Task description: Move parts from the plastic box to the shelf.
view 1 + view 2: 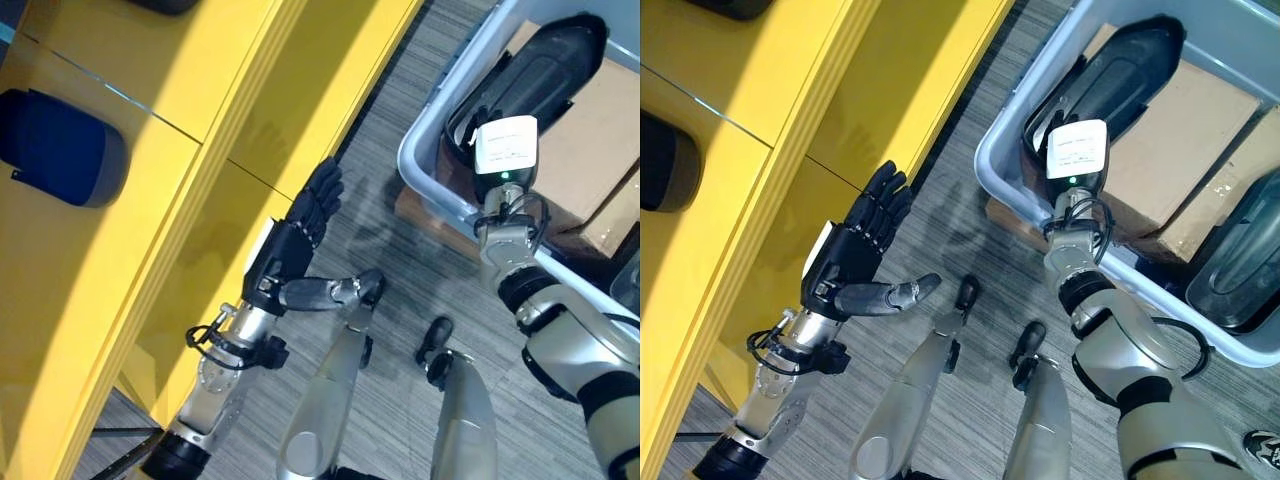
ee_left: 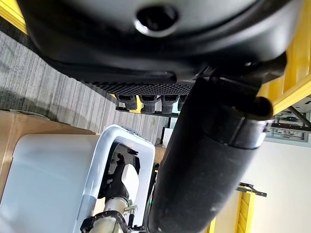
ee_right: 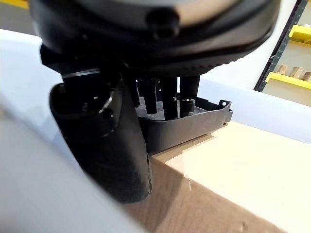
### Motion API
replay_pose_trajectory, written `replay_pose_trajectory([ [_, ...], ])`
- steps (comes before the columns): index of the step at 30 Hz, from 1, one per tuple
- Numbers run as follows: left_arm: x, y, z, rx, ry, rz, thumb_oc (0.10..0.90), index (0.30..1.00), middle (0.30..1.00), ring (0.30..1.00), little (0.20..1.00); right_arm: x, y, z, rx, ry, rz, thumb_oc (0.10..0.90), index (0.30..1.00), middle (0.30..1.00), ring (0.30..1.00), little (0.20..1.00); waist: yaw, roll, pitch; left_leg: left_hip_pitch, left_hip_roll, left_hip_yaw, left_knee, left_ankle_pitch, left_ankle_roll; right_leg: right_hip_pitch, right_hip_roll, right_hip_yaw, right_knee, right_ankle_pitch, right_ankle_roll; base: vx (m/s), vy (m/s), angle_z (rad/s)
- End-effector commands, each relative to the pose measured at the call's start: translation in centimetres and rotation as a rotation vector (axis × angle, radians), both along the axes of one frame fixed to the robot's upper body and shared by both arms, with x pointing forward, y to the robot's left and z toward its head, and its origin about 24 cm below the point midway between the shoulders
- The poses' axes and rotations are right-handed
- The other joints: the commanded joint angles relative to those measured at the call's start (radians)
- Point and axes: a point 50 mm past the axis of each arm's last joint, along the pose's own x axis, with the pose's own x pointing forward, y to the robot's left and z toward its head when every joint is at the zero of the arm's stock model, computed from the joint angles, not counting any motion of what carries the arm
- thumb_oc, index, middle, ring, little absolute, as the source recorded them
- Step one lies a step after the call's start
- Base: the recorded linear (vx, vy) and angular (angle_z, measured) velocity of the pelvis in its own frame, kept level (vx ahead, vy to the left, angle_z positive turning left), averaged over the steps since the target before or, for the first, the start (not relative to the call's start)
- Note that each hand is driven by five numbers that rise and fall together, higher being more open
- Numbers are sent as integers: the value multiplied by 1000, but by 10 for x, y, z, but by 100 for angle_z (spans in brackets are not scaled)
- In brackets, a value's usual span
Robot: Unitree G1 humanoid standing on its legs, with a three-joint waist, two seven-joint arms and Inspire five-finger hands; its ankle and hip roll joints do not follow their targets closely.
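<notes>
1. While the left hand (image 1: 855, 250) waits flat and spread beside the yellow shelf (image 1: 120, 200), the right hand (image 3: 126, 121) is down inside the plastic box (image 1: 1005, 170).
2. Its fingers (image 3: 165, 94) reach onto the rim of a black part (image 1: 530, 80), thumb alongside; whether they have closed on it I cannot tell.
3. The part lies on a cardboard box (image 1: 1170, 150), its long axis running at an angle to the right forearm towards the box's far corner.
4. The right arm is far nearer; the shelf lies well off to the robot's left, so the lift must swing that way.
</notes>
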Motion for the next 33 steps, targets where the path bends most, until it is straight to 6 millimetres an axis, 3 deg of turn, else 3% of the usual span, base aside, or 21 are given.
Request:
replay_pose_trajectory([
  [1, -10, -16, 40, -139, -212, -90, 900, 1000, 1000, 1000, 1000, -21, -59, -62, 316, 340, -295, 400, 300, 300, 300, 300, -5, 97, -12, 14, -52, 87, -18, -31, 49, 12, 31, -56, 59, 13, 25, 0, 0, 0],
  [9, -11, -17, 40, -135, -223, -110, 900, 1000, 1000, 1000, 1000, -20, -59, -59, 259, 279, -239, 400, 300, 300, 300, 300, -15, 92, -12, 56, -46, 89, -37, -30, 48, 52, 39, -51, 23, 27, 30, -22, -14, 1],
  [10, -10, -16, 43, -135, -236, -109, 900, 1000, 1000, 1000, 1000, -17, -57, -51, 244, 253, -216, 400, 300, 300, 300, 300, -13, 95, -12, 43, -33, 92, -43, -6, 52, 43, 48, -63, 4, 56, 20, -94, -19, 1],
  [21, -11, -8, 44, -133, -248, -104, 900, 1000, 1000, 1000, 1000, -15, -51, -44, 213, 190, -103, 400, 300, 300, 300, 300, -37, 70, -12, 108, -15, 106, -72, -11, 49, 103, 63, -46, -51, 72, 27, -16, -13, -4],
  [27, -13, 2, 44, -124, -255, -80, 900, 1000, 1000, 1000, 1000, -19, -39, -39, 152, 149, 29, 400, 300, 300, 300, 300, -72, 33, -12, 187, 4, 125, -102, -19, 44, 175, 72, -28, -104, 85, 37, -15, -19, -7],
  [29, -14, 9, 46, -114, -255, -72, 900, 1000, 1000, 1000, 1000, -24, -21, -25, 44, 93, 173, 400, 300, 300, 300, 300, -98, -1, -12, 266, 14, 137, -121, -30, 42, 253, 76, -9, -145, 90, 46, -26, -51, -15],
  [33, -16, 15, 46, -106, -250, -64, 900, 1000, 1000, 1000, 1000, -33, -5, -8, 0, 35, 282, 400, 300, 300, 300, 300, -111, -26, -12, 333, 24, 139, -141, -32, 39, 321, 80, 5, -187, 102, 53, 11, -34, -25],
])
